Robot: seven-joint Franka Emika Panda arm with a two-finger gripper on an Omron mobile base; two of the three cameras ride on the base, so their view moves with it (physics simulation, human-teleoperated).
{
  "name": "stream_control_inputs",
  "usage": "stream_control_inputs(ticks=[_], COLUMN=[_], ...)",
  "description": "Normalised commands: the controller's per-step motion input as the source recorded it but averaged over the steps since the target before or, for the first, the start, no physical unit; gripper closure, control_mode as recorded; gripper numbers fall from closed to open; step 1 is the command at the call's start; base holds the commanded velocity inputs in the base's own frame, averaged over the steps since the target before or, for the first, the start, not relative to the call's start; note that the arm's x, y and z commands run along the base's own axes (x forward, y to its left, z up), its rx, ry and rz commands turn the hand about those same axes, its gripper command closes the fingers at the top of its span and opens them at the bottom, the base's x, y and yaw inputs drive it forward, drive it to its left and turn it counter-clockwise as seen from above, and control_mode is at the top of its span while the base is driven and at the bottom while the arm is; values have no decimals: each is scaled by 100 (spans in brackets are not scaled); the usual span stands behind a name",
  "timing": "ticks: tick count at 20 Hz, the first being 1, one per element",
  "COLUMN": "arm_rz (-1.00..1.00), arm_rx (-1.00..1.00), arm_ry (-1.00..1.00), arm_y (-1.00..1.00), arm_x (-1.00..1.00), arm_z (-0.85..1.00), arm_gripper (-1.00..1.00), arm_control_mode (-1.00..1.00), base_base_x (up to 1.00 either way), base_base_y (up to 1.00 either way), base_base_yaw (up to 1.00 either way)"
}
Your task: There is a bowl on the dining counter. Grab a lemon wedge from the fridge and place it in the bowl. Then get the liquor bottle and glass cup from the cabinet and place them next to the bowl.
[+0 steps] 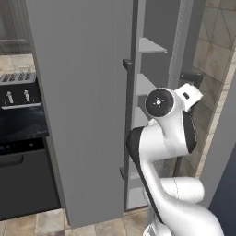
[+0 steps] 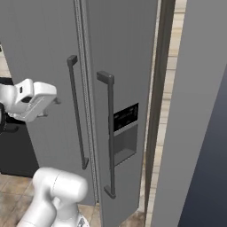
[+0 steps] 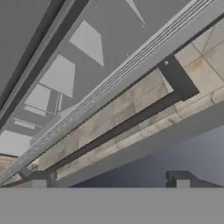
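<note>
I see fridge [image 1: 83,92] ajar, gripper [image 3: 110,179] wide, empty, handle [image 3: 109,131] at 12 o'clock. Risk: door swings shut, blocking reach.

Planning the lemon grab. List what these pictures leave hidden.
- Fridge shelves: right base view, door fronts hide them.
- Left base view: the door swung out covers most of the inside; door bins show no lemon wedge.
- Pincer: hand view, tips show near the bottom; fingers stand apart.
</note>
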Motion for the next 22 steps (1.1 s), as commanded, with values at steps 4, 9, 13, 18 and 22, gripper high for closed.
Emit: stream_control_inputs(ticks=[4,9,13,18,22], arm_rz=[1,2,6,7,7], arm_rx=[-27,-11,-1,0,0], arm_ry=[10,9,14,10,8], arm_y=[70,23,0,0,-5], arm_x=[49,83,92,90,90], arm_z=[11,1,-8,-13,-13], arm_gripper=[-100,-100,-100,-100,-100], arm_control_mode=[-100,-100,-100,-100,-100], base_base_x=[0,0,0,0,0], base_base_y=[0,0,0,0,0], base_base_yaw=[0,0,0,0,0])
